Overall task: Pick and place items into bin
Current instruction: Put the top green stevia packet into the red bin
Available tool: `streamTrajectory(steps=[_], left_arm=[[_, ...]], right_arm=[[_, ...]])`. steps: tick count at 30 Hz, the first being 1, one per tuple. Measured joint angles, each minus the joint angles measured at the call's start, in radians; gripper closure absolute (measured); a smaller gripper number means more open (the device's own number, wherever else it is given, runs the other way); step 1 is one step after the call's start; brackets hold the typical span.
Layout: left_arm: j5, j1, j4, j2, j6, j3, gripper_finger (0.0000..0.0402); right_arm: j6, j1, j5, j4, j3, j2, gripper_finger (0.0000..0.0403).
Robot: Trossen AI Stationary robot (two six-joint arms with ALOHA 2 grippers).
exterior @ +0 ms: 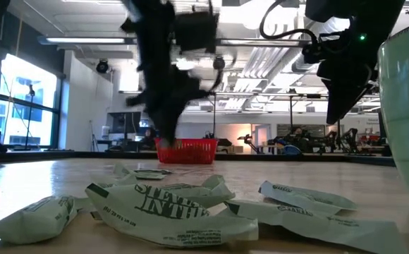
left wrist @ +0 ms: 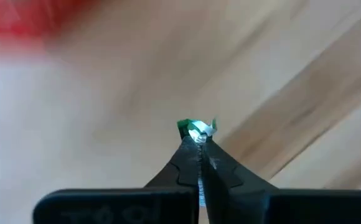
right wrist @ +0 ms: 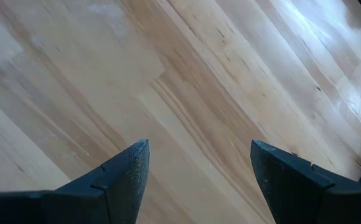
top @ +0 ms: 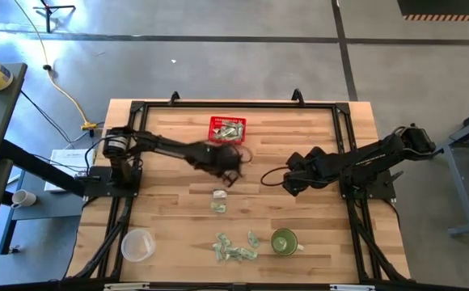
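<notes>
The left gripper [left wrist: 198,142] is pinching a small green-and-white item [left wrist: 196,129] between closed fingertips, with only a scrap of it peeking out. In the overhead view the gripper is blurring above the table's middle, just in front of the red bin [top: 227,128], which is already holding several pieces. More items [top: 234,246] are lying near the green cup [top: 284,241]. The right gripper [right wrist: 199,162] is hanging open over bare wood.

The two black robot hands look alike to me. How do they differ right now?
The left gripper has its fingers pinched shut on a small green-and-white paper piece; the right gripper holds nothing, its fingers spread wide over bare wood. The left one hangs near the red basket, the right one farther away, mid-table. Both have two dark fingers.
</notes>
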Motion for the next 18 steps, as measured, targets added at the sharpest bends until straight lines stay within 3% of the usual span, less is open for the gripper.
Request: streamTrajectory(steps=[3, 8, 13, 16, 18], left_arm=[[-0.056, 0.047, -0.051, -0.017, 0.155, 0.120, 0.0354], [-0.109, 0.184, 0.012, -0.009, 0.416, 0.255, 0.0368], [-0.022, 0.342, 0.066, 0.022, 0.552, 0.281, 0.0359], [0.092, 0.404, -0.002, 0.049, 0.536, 0.281, 0.0318], [0.096, 0.420, -0.077, 0.065, 0.530, 0.280, 0.0284]], right_arm=[[0.013, 0.018, 0.011, -0.016, 0.000, 0.000, 0.0133], [0.077, 0.074, 0.011, -0.040, 0.000, 0.000, 0.0133], [0.187, 0.127, 0.012, -0.065, 0.000, 0.000, 0.0133], [0.235, 0.149, 0.012, -0.073, -0.001, 0.000, 0.0133], [0.263, 0.160, 0.009, -0.071, -0.008, 0.000, 0.0133]])
